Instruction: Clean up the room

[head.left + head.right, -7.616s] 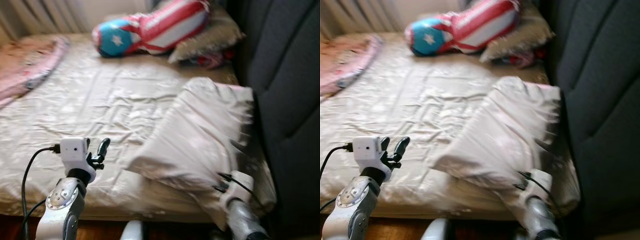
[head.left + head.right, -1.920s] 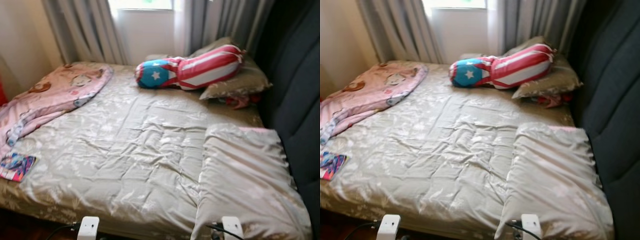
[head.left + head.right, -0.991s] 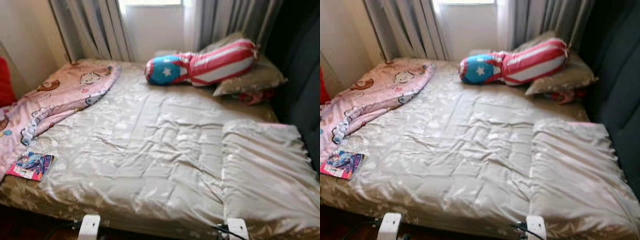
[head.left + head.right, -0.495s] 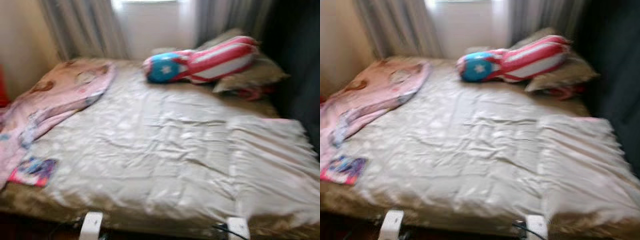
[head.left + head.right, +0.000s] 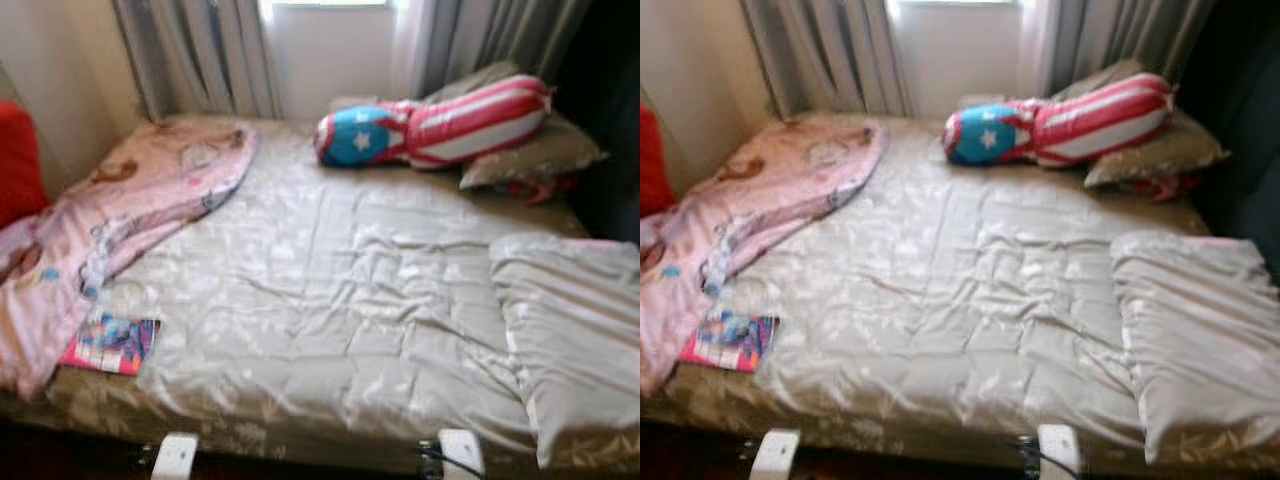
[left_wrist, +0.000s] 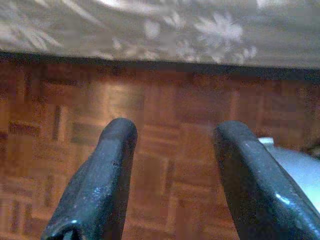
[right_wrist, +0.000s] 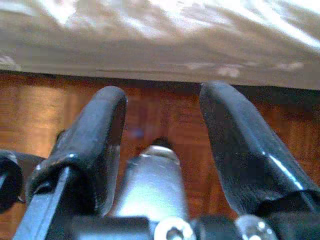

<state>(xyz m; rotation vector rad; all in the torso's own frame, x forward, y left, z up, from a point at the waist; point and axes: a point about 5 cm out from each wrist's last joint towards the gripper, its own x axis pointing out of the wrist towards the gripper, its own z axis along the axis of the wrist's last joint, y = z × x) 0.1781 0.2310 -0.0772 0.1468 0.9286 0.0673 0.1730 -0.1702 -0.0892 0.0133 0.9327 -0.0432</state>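
Both head cameras look forward and down from the near edge of the bed (image 5: 330, 300), sharing the whole mattress up to the far curtains (image 5: 200, 55). Each wrist camera hangs low, facing the parquet floor (image 6: 165, 150) and the bed's overhanging hem
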